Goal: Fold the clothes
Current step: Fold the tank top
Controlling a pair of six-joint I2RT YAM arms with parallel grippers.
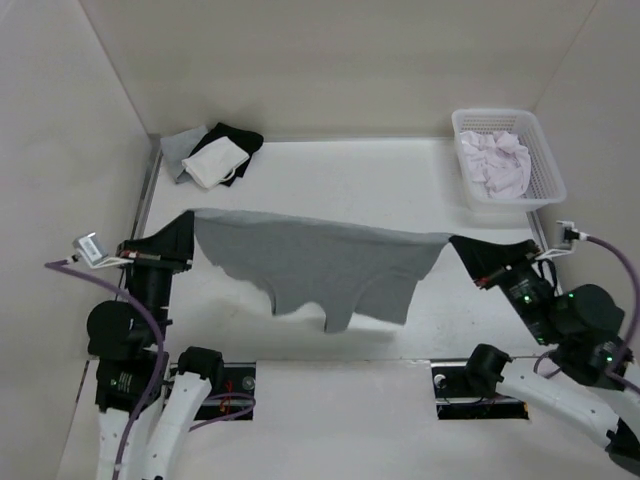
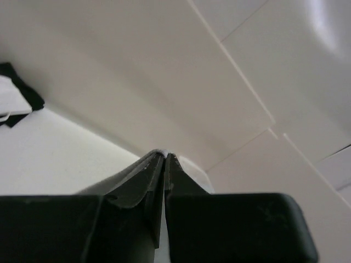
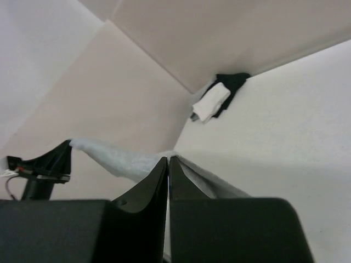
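A grey top hangs stretched above the bench, off to the left of the white basket and on its near side, towards the arm bases. The end closest to the basket is pinched in the right jaws, which are closed flat on the fabric; the far end is clamped the same way in the left jaws. Between them the upper edge runs taut, almost straight, while the lower part droops in soft, uneven lobes with one narrow tab hanging lowest. The knit looks matte and limp, plain mid-grey. The basket is rigid slatted plastic holding a crumpled white garment. Along the back wall, well left of the basket, small black, white and light-grey cloth pieces lie stacked.
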